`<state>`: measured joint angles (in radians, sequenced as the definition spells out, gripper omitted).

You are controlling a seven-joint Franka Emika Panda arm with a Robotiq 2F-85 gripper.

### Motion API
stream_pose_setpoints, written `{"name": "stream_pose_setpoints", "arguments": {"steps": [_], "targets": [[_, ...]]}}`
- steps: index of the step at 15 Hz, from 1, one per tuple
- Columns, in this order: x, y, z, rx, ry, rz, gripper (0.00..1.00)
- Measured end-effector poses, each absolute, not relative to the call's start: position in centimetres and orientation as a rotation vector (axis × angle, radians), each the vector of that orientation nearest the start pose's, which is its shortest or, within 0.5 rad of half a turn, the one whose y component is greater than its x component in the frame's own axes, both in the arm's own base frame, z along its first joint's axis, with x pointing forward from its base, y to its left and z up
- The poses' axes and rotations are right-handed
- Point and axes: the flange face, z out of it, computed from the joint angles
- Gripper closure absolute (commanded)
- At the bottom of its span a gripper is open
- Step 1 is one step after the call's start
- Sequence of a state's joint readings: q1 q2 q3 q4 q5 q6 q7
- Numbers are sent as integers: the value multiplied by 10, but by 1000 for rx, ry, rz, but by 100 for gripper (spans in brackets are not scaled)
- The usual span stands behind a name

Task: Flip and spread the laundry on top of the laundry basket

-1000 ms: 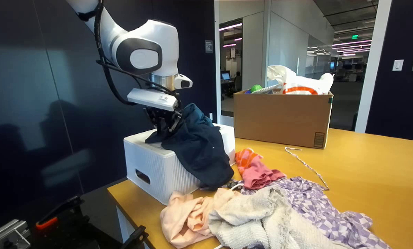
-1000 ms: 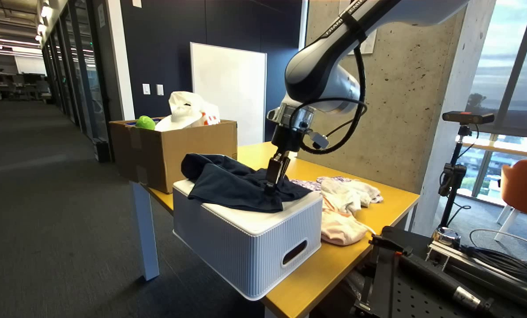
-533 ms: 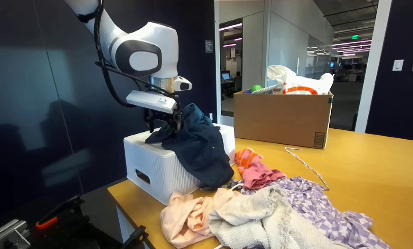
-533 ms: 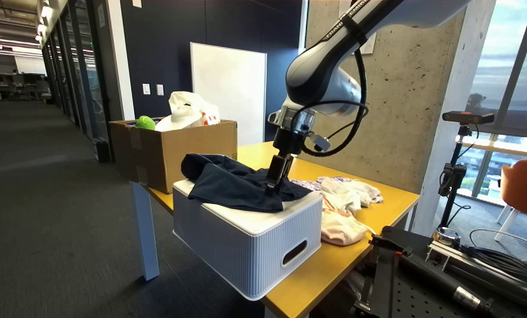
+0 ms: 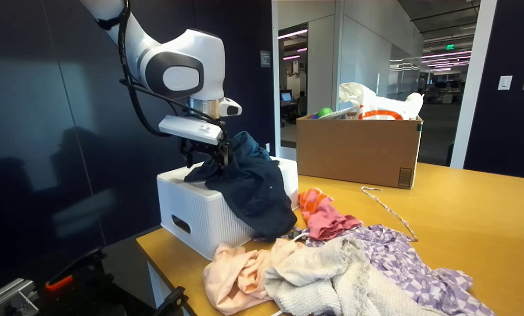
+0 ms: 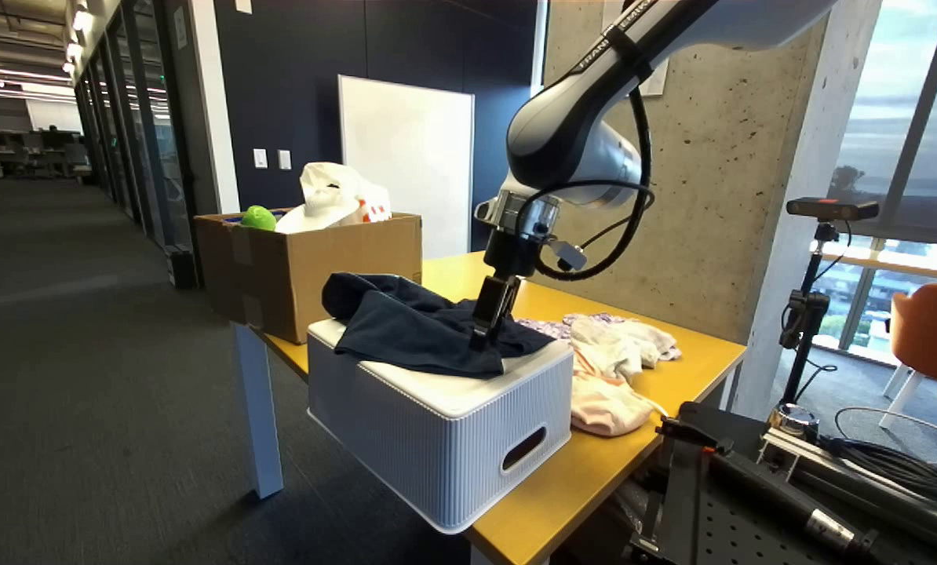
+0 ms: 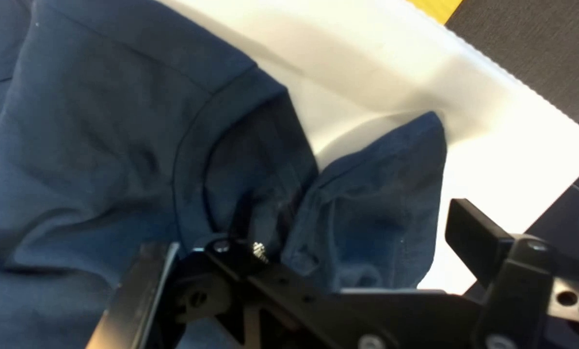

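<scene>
The laundry, a dark navy cloth (image 5: pixel 257 193), lies rumpled across the flat white top of the laundry basket (image 5: pixel 200 210), with a large part hanging down one side. In an exterior view, the cloth (image 6: pixel 413 326) bunches up toward the basket's far end. My gripper (image 5: pixel 207 162) points down low over a corner of the cloth, its fingers spread wide. In the wrist view a folded flap of the laundry (image 7: pixel 381 203) lies between the open fingers. One finger (image 7: pixel 478 237) stands over bare basket top, past the cloth's edge. Whether the finger on the opposite side touches cloth, I cannot tell.
A brown cardboard box (image 5: pixel 354 153) with a white bag stands behind the basket on the yellow table (image 5: pixel 472 210). Peach (image 5: pixel 240 276), cream (image 5: pixel 332 276), lilac (image 5: pixel 393 250) and pink (image 5: pixel 328 219) clothes lie beside the basket. The basket sits at the table's edge.
My gripper's fingers have spread apart from a narrower stance, and the hand has hardly moved. The laundry and the basket look unchanged.
</scene>
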<state>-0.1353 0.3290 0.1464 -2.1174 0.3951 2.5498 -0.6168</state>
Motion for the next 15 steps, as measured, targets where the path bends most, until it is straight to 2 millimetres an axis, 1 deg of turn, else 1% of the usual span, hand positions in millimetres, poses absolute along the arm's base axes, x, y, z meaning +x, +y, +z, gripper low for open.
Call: {"name": "stream_pose_setpoints", "arguments": {"steps": [1,2,4,7,8,13,14,15], "targets": [[588,3,267,-2856,-436,-259,2],[587,6,267,-2854,-441,-257,26],[587,11,267,-2851,-449,-254,28],[587,13,261,-2849,-449,-240,53],[587,13,260,-2850,-447,-239,59],[587,12,264,-2851,-446,-248,96],[587,13,266,-2851,-449,-251,99],[587,14,268,-2850,-453,-255,100]]}}
